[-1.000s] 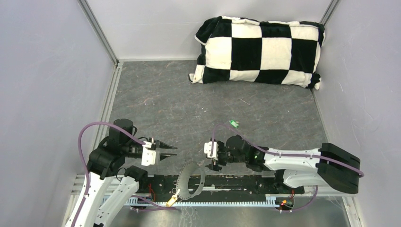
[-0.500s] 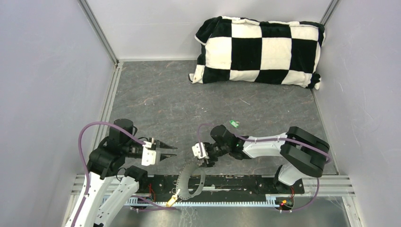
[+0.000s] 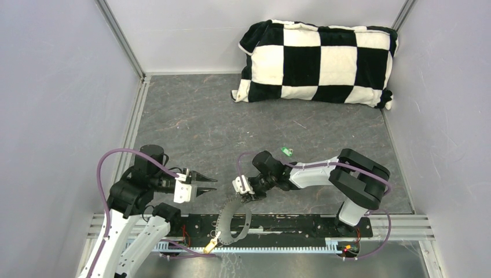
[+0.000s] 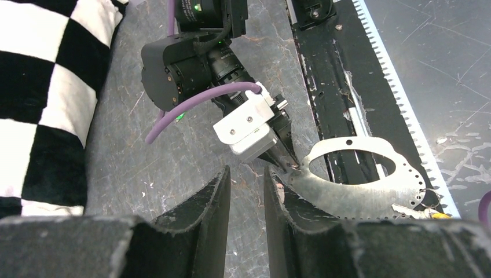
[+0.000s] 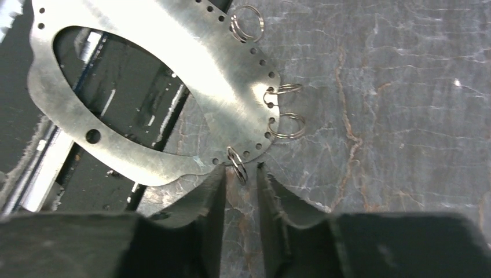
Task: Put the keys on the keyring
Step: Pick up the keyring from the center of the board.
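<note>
Between grey walls [image 3: 58, 87], over scratched tabletop [image 3: 231, 133], left pincer [image 4: 246, 172] gapes; right pincer [image 5: 240, 169], cannot tell.

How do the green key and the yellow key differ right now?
Head colour: the green key is bright green, the yellow key yellow-orange. Place: the green key lies alone on the table, beyond the right arm and apart from the keyring; the yellow key sits at the keyring's near rim, by the table's near edge. Whether it is hooked on, I cannot tell. Both are tiny, and neither is held.
</note>
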